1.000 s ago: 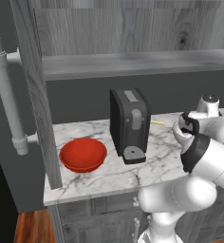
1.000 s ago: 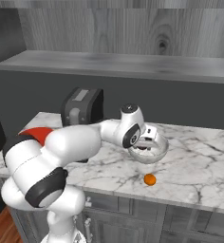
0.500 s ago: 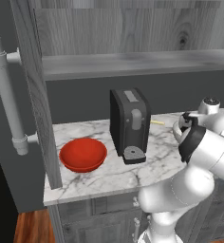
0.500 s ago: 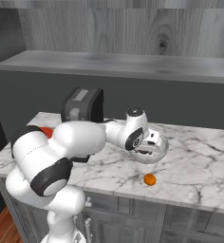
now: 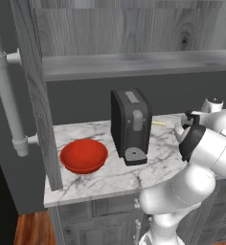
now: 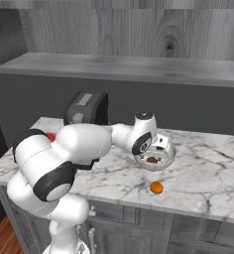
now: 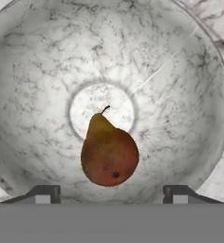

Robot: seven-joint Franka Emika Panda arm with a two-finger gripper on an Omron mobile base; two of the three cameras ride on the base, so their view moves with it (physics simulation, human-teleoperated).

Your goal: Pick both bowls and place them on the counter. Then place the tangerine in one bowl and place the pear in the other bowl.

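The left base camera sat behind the arm, looking forward and down at the counter (image 5: 100, 179), with the coffee machine (image 5: 130, 125) dead centre and the red bowl (image 5: 84, 155) left of it. The right base camera took the same counter (image 6: 213, 173) from the other side, coffee machine (image 6: 87, 111) now a little left of centre. The hand camera hung close above the marbled bowl (image 7: 38, 71), looking straight down into it.

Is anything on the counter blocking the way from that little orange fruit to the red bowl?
Yes. The black coffee machine and the robot's own arm stand between the tangerine and the red bowl.
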